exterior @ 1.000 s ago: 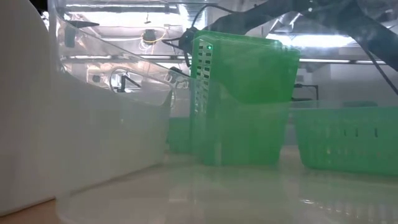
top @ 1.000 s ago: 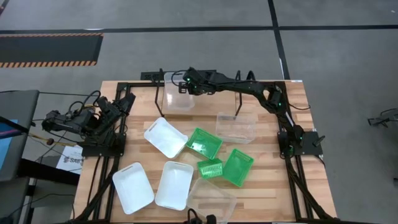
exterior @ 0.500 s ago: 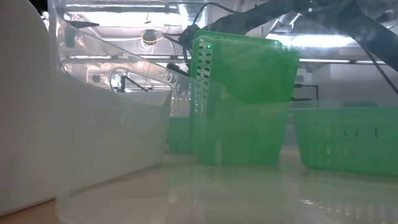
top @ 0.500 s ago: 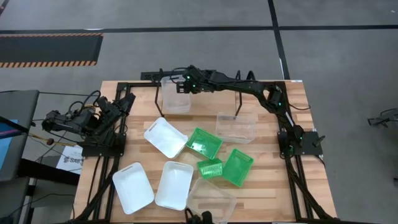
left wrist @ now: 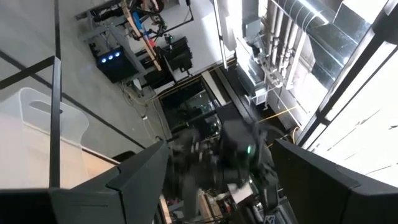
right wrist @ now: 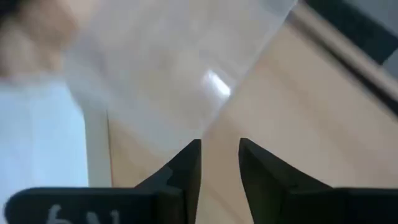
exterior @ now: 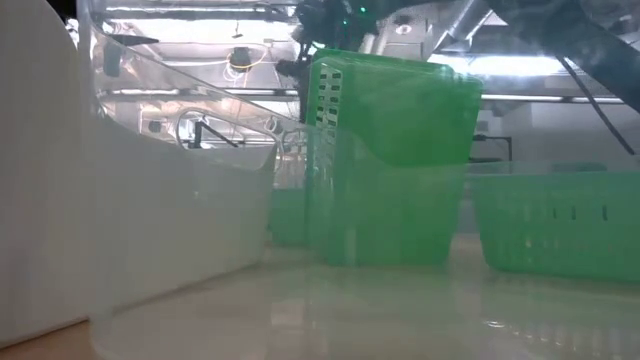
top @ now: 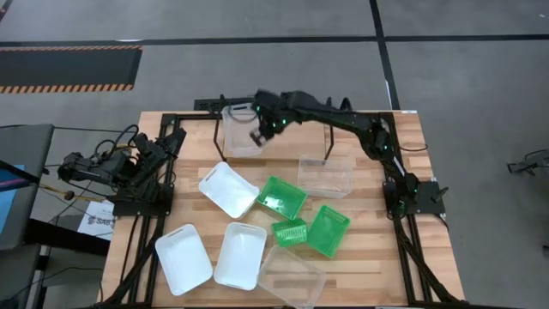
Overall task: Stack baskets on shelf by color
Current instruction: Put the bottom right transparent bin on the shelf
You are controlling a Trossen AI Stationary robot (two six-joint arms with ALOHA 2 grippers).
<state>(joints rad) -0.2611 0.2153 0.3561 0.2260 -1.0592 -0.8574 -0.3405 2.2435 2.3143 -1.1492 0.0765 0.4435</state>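
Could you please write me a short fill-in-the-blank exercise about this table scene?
The shelf holds one basket, a ___ one.
The gripper beside it belongs to the ___ arm.
On the table lie ___ white baskets.
The left gripper waits at the table's ___ edge.
Missing words: clear; right; three; left.

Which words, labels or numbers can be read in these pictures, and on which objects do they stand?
None can be read with certainty.
A white paper beside the table's left edge carries dark print, too small to read.
The right gripper shows pale marks on its body, cut off and blurred.
The baskets show no labels.
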